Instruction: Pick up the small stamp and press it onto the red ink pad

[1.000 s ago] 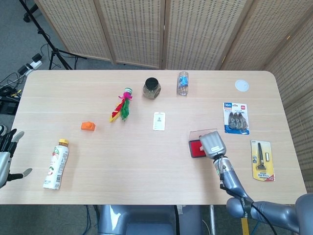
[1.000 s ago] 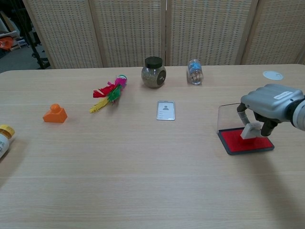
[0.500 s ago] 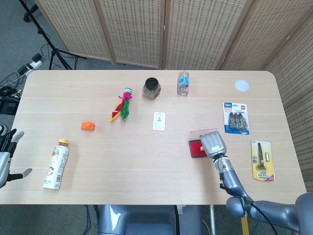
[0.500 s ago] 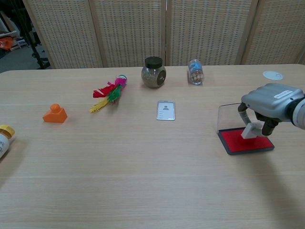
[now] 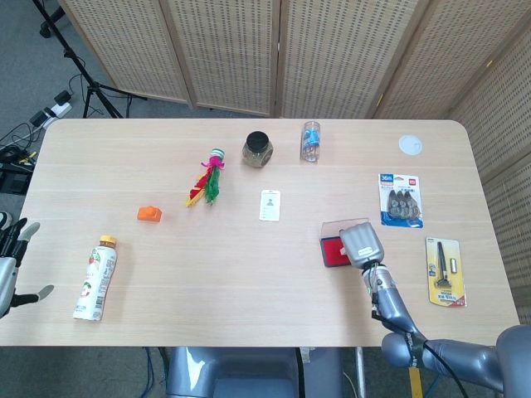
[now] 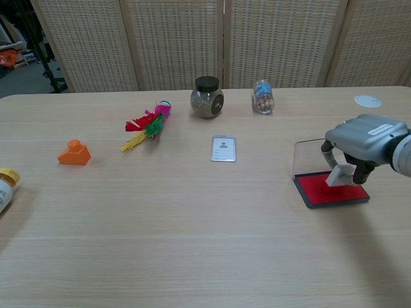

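Observation:
My right hand (image 6: 363, 141) hovers over the red ink pad (image 6: 327, 189) and pinches the small white stamp (image 6: 340, 175) in its fingertips. The stamp is tilted, its base just above or touching the red surface; I cannot tell which. The pad's clear lid (image 6: 307, 157) stands open behind it. In the head view the right hand (image 5: 360, 244) covers only the right part of the ink pad (image 5: 330, 253), and a bit of the stamp shows at the hand's left edge. My left hand (image 5: 10, 265) shows at the far left edge, off the table, fingers spread and holding nothing.
An ID card (image 6: 223, 148), a dark-lidded jar (image 6: 207, 97), a lying clear bottle (image 6: 262, 96), a feather toy (image 6: 148, 123) and an orange block (image 6: 74, 153) lie across the table. A drink bottle (image 5: 95, 278) lies near the left. Packaged items (image 5: 401, 200) (image 5: 445, 271) lie right of the pad.
The stamp in my right hand has barely moved over the pad. The left hand has not moved.

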`<state>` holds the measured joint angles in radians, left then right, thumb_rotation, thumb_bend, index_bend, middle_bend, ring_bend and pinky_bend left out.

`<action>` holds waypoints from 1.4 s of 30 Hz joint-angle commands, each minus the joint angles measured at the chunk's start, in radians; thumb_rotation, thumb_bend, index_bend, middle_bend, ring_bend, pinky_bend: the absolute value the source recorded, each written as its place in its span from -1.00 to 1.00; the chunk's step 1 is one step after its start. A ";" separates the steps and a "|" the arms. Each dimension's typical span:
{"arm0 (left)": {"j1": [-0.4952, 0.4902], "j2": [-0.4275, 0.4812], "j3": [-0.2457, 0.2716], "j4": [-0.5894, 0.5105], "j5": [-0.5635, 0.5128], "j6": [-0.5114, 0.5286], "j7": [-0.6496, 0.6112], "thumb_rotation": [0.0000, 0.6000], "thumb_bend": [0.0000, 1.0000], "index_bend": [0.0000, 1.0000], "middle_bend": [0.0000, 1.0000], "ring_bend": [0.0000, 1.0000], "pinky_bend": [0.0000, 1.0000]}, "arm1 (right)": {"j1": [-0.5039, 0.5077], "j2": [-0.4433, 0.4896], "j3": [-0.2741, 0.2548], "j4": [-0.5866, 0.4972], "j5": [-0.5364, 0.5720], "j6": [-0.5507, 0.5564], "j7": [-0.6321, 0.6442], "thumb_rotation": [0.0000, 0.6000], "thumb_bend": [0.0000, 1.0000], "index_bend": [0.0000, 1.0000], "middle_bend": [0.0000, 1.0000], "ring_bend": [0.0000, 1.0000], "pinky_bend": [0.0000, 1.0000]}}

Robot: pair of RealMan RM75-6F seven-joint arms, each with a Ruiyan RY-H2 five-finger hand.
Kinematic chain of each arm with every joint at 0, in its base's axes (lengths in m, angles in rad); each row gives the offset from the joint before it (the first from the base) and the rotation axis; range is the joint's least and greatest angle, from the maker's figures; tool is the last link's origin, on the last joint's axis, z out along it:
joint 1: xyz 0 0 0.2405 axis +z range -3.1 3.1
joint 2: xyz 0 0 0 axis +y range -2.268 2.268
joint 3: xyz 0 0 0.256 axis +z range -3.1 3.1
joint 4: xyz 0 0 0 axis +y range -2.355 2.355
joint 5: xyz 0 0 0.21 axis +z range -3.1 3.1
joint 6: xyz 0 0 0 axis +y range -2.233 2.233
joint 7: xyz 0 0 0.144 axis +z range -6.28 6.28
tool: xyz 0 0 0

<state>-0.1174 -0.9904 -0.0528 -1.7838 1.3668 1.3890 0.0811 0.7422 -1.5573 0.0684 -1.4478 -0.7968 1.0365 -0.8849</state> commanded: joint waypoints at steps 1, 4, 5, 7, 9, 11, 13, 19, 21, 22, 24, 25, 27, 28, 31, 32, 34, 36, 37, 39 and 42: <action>-0.001 -0.001 0.001 -0.001 0.001 -0.001 0.003 1.00 -1.00 -1.00 -1.00 -1.00 -1.00 | -0.003 0.017 -0.003 -0.028 -0.024 0.018 0.004 1.00 -0.12 0.06 1.00 1.00 1.00; 0.000 -0.002 0.001 -0.002 0.001 0.000 0.006 1.00 -1.00 -1.00 -1.00 -1.00 -1.00 | -0.013 0.051 -0.011 -0.083 -0.072 0.053 0.010 1.00 -0.12 0.07 1.00 1.00 1.00; 0.000 -0.002 0.002 -0.002 0.002 0.000 0.006 1.00 -1.00 -1.00 -1.00 -1.00 -1.00 | -0.015 0.059 -0.013 -0.095 -0.081 0.059 0.012 1.00 -0.12 0.07 1.00 1.00 1.00; 0.001 -0.001 0.002 -0.003 0.005 0.003 0.006 1.00 -1.00 -1.00 -1.00 -1.00 -1.00 | -0.022 0.087 -0.021 -0.140 -0.113 0.086 0.007 1.00 -0.12 0.07 1.00 1.00 1.00; 0.002 -0.001 0.003 -0.004 0.009 0.006 0.005 1.00 -1.00 -1.00 -1.00 -1.00 -1.00 | -0.030 0.109 -0.028 -0.176 -0.138 0.106 0.002 1.00 -0.12 0.08 1.00 1.00 1.00; 0.004 -0.001 0.005 -0.005 0.015 0.010 0.005 1.00 -1.00 -1.00 -1.00 -1.00 -1.00 | -0.040 0.136 -0.042 -0.220 -0.171 0.132 -0.007 1.00 -0.12 0.08 1.00 1.00 1.00; 0.006 0.000 0.007 -0.006 0.020 0.014 0.004 1.00 -1.00 -1.00 -1.00 -1.00 -1.00 | -0.051 0.154 -0.056 -0.250 -0.199 0.152 -0.016 1.00 -0.12 0.08 1.00 1.00 1.00; 0.012 0.001 0.013 -0.008 0.037 0.025 0.001 1.00 -1.00 -1.00 -1.00 -1.00 -1.00 | -0.081 0.183 -0.105 -0.312 -0.228 0.183 -0.076 1.00 -0.12 0.08 1.00 1.00 1.00; 0.013 0.001 0.014 -0.008 0.041 0.027 0.002 1.00 -1.00 -1.00 -1.00 -1.00 -1.00 | -0.088 0.178 -0.119 -0.314 -0.227 0.185 -0.100 1.00 -0.12 0.08 1.00 1.00 1.00; 0.013 0.000 0.015 -0.008 0.042 0.027 0.003 1.00 -1.00 -1.00 -1.00 -1.00 -1.00 | -0.090 0.174 -0.124 -0.311 -0.228 0.185 -0.108 1.00 -0.12 0.08 1.00 1.00 1.00; 0.014 0.000 0.015 -0.008 0.044 0.029 0.003 1.00 -1.00 -1.00 -1.00 -1.00 -1.00 | -0.096 0.159 -0.137 -0.295 -0.231 0.181 -0.123 1.00 -0.12 0.08 1.00 1.00 1.00; 0.014 0.000 0.015 -0.008 0.044 0.029 0.004 1.00 -1.00 -1.00 -1.00 -1.00 -1.00 | -0.100 0.149 -0.143 -0.283 -0.230 0.178 -0.130 1.00 -0.12 0.08 1.00 1.00 1.00; 0.014 0.000 0.015 -0.008 0.043 0.029 0.004 1.00 -1.00 -1.00 -1.00 -1.00 -1.00 | -0.105 0.132 -0.149 -0.264 -0.225 0.171 -0.137 1.00 -0.12 0.08 1.00 1.00 1.00; 0.014 0.000 0.014 -0.008 0.042 0.028 0.004 1.00 -1.00 -1.00 -1.00 -1.00 -1.00 | -0.108 0.124 -0.151 -0.255 -0.220 0.168 -0.139 1.00 -0.12 0.08 1.00 1.00 1.00; 0.013 -0.001 0.013 -0.007 0.039 0.026 0.005 1.00 -1.00 -1.00 -1.00 -1.00 -1.00 | -0.112 0.113 -0.151 -0.241 -0.218 0.163 -0.138 1.00 -0.12 0.08 1.00 1.00 1.00; 0.012 -0.002 0.013 -0.007 0.038 0.024 0.007 1.00 -1.00 -1.00 -1.00 -1.00 -1.00 | -0.115 0.108 -0.151 -0.233 -0.218 0.160 -0.137 1.00 -0.12 0.08 1.00 1.00 1.00; 0.011 -0.003 0.014 -0.007 0.036 0.020 0.011 1.00 -1.00 -1.00 -1.00 -1.00 -1.00 | -0.118 0.102 -0.151 -0.223 -0.216 0.157 -0.137 1.00 -0.12 0.08 1.00 1.00 1.00; 0.010 -0.004 0.014 -0.006 0.036 0.019 0.014 1.00 -1.00 -1.00 -1.00 -1.00 -1.00 | -0.120 0.099 -0.149 -0.215 -0.214 0.154 -0.134 1.00 -0.12 0.08 1.00 1.00 1.00; 0.010 -0.005 0.014 -0.006 0.036 0.020 0.015 1.00 -1.00 -1.00 -1.00 -1.00 -1.00 | -0.122 0.097 -0.149 -0.211 -0.213 0.153 -0.133 1.00 -0.12 0.08 1.00 1.00 1.00; 0.010 -0.006 0.013 -0.006 0.036 0.021 0.016 1.00 -1.00 -1.00 -1.00 -1.00 -1.00 | -0.123 0.095 -0.147 -0.206 -0.213 0.150 -0.130 1.00 -0.12 0.08 1.00 1.00 1.00; 0.010 -0.007 0.012 -0.007 0.033 0.020 0.018 1.00 -1.00 -1.00 -1.00 -1.00 -1.00 | -0.125 0.096 -0.144 -0.202 -0.214 0.143 -0.124 1.00 -0.15 0.08 1.00 1.00 1.00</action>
<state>-0.1076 -0.9973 -0.0405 -1.7904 1.3999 1.4094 0.0990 0.6172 -1.4613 -0.0759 -1.6503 -1.0106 1.1802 -1.0092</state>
